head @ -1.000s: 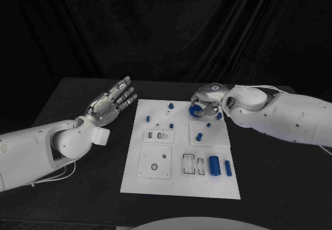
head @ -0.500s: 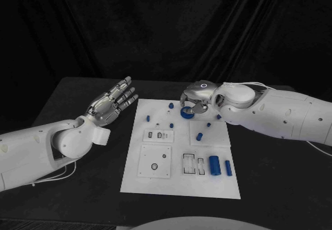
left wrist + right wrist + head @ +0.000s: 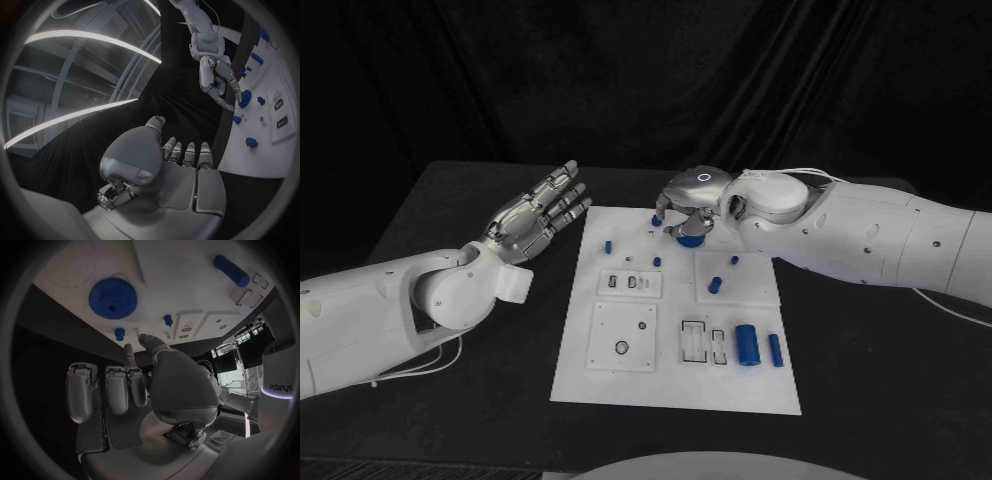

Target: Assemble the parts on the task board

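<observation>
Over the last second the right robot hand [image 3: 687, 200] had swung leftward along the far end of the task board [image 3: 675, 392]. The blue gear [image 3: 689, 238] shifted a little with it, then stopped while the hand travelled on. The left robot hand [image 3: 531, 215] had not moved; it hovered above the counter [image 3: 502, 425] just off the board's far left corner, fingers straight and spread, holding nothing.

The gear lay flat on the far part of the board, directly under the right hand. The step in hand appeared to be seating that gear at its place, and it looked put down rather than carried. The next move probably called for checking that the gear sat true, then drawing the hand clear without dragging it or knocking the small blue pegs [image 3: 607, 245] close by. After that, the blue cylinders [image 3: 747, 345] lying near the board's right edge would want attention.

From the head camera the hand's back hid the fingers, so a grip could not be judged there. The right wrist view settled it: the gear [image 3: 112, 296] lay apart from the extended fingers [image 3: 128, 382], which were closed on nothing. The left wrist view showed the fingertips [image 3: 230, 102] pointing down just beside the gear [image 3: 244, 98].
</observation>
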You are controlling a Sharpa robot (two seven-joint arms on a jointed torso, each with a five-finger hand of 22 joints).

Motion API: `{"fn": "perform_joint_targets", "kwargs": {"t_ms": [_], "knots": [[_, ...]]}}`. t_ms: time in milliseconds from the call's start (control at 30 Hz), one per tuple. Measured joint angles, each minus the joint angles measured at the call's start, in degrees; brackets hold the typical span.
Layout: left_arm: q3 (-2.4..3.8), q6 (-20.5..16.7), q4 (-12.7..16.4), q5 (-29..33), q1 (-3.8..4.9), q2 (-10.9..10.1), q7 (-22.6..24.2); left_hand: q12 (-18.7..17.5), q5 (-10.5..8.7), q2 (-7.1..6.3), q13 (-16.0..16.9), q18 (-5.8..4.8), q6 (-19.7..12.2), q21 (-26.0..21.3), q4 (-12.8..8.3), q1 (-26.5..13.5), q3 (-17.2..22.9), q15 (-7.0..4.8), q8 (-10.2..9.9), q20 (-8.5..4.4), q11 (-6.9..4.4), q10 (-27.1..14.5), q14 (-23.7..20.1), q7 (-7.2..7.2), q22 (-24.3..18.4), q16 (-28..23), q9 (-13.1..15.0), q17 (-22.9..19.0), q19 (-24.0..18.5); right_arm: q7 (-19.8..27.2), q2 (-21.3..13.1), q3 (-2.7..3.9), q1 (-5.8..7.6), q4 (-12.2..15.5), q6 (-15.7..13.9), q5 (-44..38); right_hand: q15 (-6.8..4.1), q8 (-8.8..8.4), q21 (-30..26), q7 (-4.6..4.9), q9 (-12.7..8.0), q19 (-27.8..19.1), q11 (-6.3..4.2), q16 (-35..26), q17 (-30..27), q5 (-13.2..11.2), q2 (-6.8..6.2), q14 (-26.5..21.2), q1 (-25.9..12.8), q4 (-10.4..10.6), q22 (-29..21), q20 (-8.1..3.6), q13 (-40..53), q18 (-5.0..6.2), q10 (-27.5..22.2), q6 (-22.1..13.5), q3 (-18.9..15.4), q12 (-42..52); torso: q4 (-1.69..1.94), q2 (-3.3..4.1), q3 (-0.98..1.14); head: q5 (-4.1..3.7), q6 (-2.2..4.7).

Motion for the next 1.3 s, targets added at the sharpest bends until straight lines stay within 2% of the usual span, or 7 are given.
{"fn": "perform_joint_targets", "kwargs": {"t_ms": [167,300,633,733,1100,1233,1300], "knots": [[0.00,0.14,-0.14,0.00,0.00,-0.08,-0.06,0.00,0.23,0.00,0.00,0.00,0.00,0.00,-0.16,0.00,0.17,0.00,0.00,0.20,0.00,0.00,0.00,0.00,0.00,0.00,0.00,0.00,-0.21,-0.25,-1.65,0.00,0.00,1.31,0.05,0.00,0.02,-2.84,0.02,0.47,-1.10,0.12,0.00,0.00,0.00,-10.70,-0.51,-0.03,-1.93,1.46,0.00,0.12,0.00,0.00,0.00,-2.78,-1.46,0.00,-0.01,-0.03,0.00,0.19,0.00],[0.00,0.23,-0.21,0.00,0.00,-0.16,-0.10,0.00,0.23,0.00,0.01,0.00,0.00,0.00,-0.16,0.00,0.17,0.00,0.00,0.20,0.00,0.00,0.00,0.00,0.00,0.00,0.00,0.01,-0.21,-0.81,-3.52,0.00,0.01,2.65,0.34,-0.01,0.19,-4.27,1.18,0.61,-1.83,0.21,0.00,0.00,0.00,-12.98,-0.73,-0.20,-3.44,2.81,-0.01,0.20,-0.01,0.00,0.00,-4.00,-2.81,0.00,0.06,-0.04,-0.01,0.20,0.25],[0.01,0.49,-0.52,0.00,0.00,-0.14,-0.16,0.00,0.23,0.00,0.01,0.00,0.00,0.00,-0.16,0.00,0.17,0.00,0.00,0.21,0.00,0.00,0.00,0.00,0.00,0.00,0.00,0.02,-0.21,-3.68,-6.57,-0.01,0.01,4.70,2.24,-0.01,0.35,-6.38,2.16,1.13,-3.68,0.00,0.83,0.00,0.00,-10.95,-0.74,-0.05,-4.64,4.28,-0.01,0.40,-0.01,0.00,0.02,-5.83,-4.28,0.00,-0.04,-0.13,0.02,0.43,0.49],[0.01,0.61,-0.59,0.00,0.00,-0.10,-0.19,0.00,0.23,0.00,0.01,0.00,0.21,0.00,-0.32,0.00,0.33,0.00,-0.01,0.20,0.20,-0.22,0.00,0.21,0.00,0.00,0.00,0.03,-0.21,-4.49,-6.90,-0.01,0.01,4.75,2.97,-0.01,0.76,-6.38,2.16,1.42,-4.25,0.21,0.83,0.00,0.00,-7.61,-0.49,-0.05,-4.40,3.90,-0.01,0.61,-0.01,0.00,0.02,-5.42,-3.90,0.00,-0.07,-0.13,0.03,0.43,0.49],[0.01,0.90,-0.74,0.00,0.00,0.03,-0.31,0.00,0.23,0.00,0.02,0.00,0.21,0.00,-0.32,0.00,0.33,0.00,-0.01,0.20,0.20,-0.22,0.00,0.21,0.00,0.00,0.00,-0.02,-0.21,-6.14,-6.95,-0.01,-0.28,3.94,4.53,-0.01,0.76,-5.98,2.16,1.03,-4.16,0.01,0.83,0.00,0.00,0.61,-0.28,-0.06,-3.40,2.44,-0.02,0.81,-0.02,0.00,0.02,-3.25,-2.78,0.00,-0.07,-0.03,0.07,0.19,0.20],[0.01,1.00,-0.78,0.00,0.00,0.07,-0.35,0.00,0.23,0.00,0.02,0.00,0.21,0.00,-0.34,0.00,0.31,0.00,-0.01,0.20,0.20,-0.22,0.00,0.21,0.00,0.00,0.00,-0.02,-0.21,-6.33,-6.58,-0.01,-0.48,3.41,4.76,-0.01,0.76,-5.98,2.16,1.04,-4.11,0.01,0.83,0.00,0.00,0.46,-0.28,-0.06,-3.40,2.44,-0.02,0.81,-0.02,0.00,0.02,-3.24,-2.78,0.00,-0.04,-0.01,0.08,0.13,0.14],[0.01,1.06,-0.79,0.00,0.00,0.09,-0.36,0.00,0.23,0.00,0.02,0.00,0.21,0.00,-0.48,0.00,0.16,0.00,-0.01,0.20,0.20,-0.22,0.00,0.21,0.00,0.00,0.00,-0.02,-0.21,-6.38,-6.37,-0.01,-0.56,3.21,4.81,-0.01,0.76,-5.98,1.93,0.93,-3.87,0.01,0.83,0.00,0.00,-2.36,-0.28,-0.06,-3.40,2.25,-0.02,0.81,-0.02,0.00,0.02,-2.75,-2.97,0.00,-0.03,0.00,0.08,0.08,0.09]]}}
